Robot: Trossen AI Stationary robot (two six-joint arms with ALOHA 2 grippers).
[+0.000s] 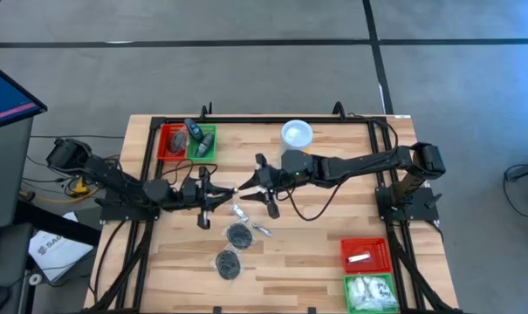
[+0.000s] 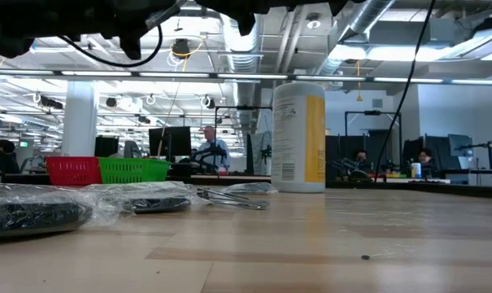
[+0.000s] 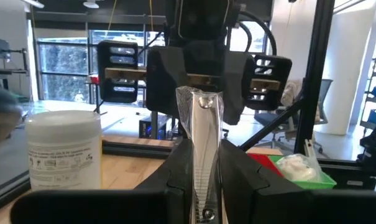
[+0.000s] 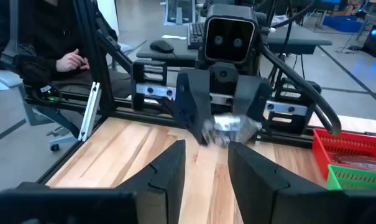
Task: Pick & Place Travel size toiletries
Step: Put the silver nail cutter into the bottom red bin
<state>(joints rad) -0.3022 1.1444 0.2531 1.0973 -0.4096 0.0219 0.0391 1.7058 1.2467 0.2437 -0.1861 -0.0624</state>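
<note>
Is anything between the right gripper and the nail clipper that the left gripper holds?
Nothing visible. The right gripper, open, faces the nail clipper in the left gripper across an empty gap.

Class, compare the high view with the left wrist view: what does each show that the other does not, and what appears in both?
Only the high view shows two wrapped dark pucks on the table and the red and green baskets at the far left corner. Only the left wrist view shows the silvery nail clipper pinched upright in the left gripper. Both show the right gripper facing the left one, the white-lidded canister, and a green basket of white packets.
</note>
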